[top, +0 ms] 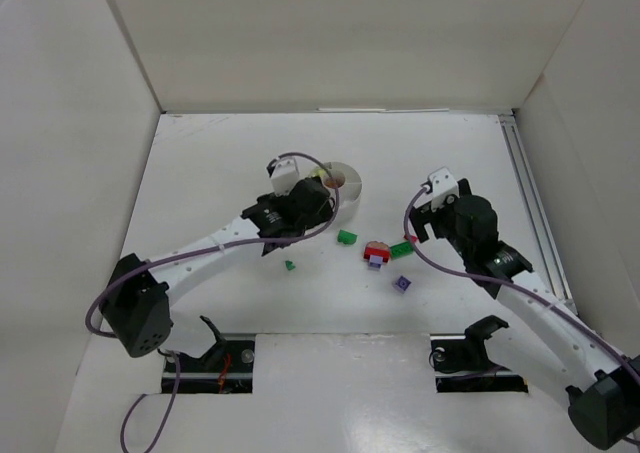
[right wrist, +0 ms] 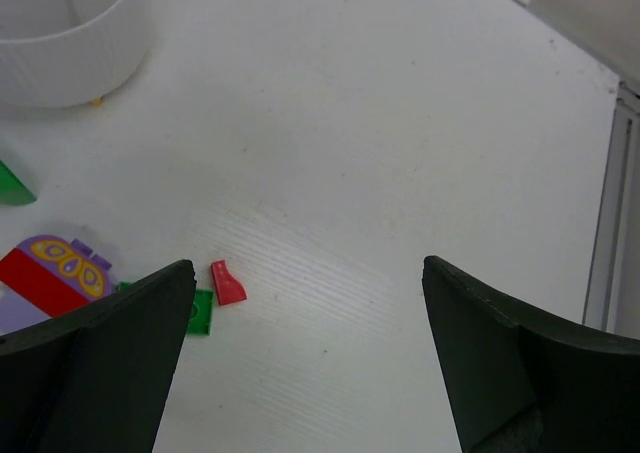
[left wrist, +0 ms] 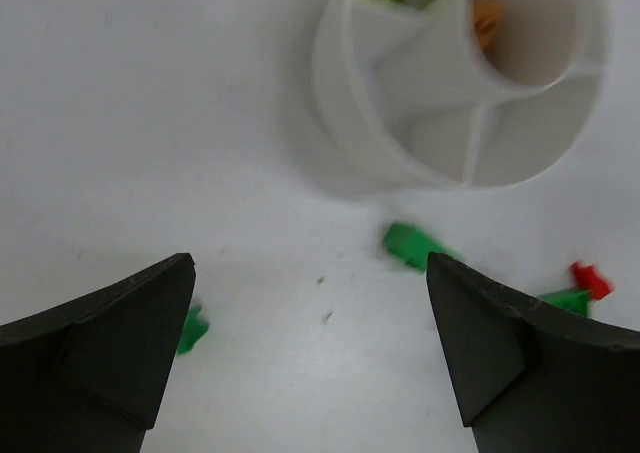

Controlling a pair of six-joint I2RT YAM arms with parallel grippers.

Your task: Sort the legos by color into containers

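The left fingers [left wrist: 110, 343] stand wide apart and hold nothing, hanging over the tabletop [left wrist: 150, 123] at the near-left side of the white dish [left wrist: 360, 83]. The coming move turns on a dark green lego [left wrist: 410, 245]. It lies loose on the tabletop well away from the dish, beside the left-hand finger. Its long axis is hard to make out through the blur. The right fingers [right wrist: 100, 363], also wide open and empty, hover nearer a red lego [right wrist: 227, 283] and a small green plate [right wrist: 200, 311]. The left arm therefore looks better placed for the dark green one.
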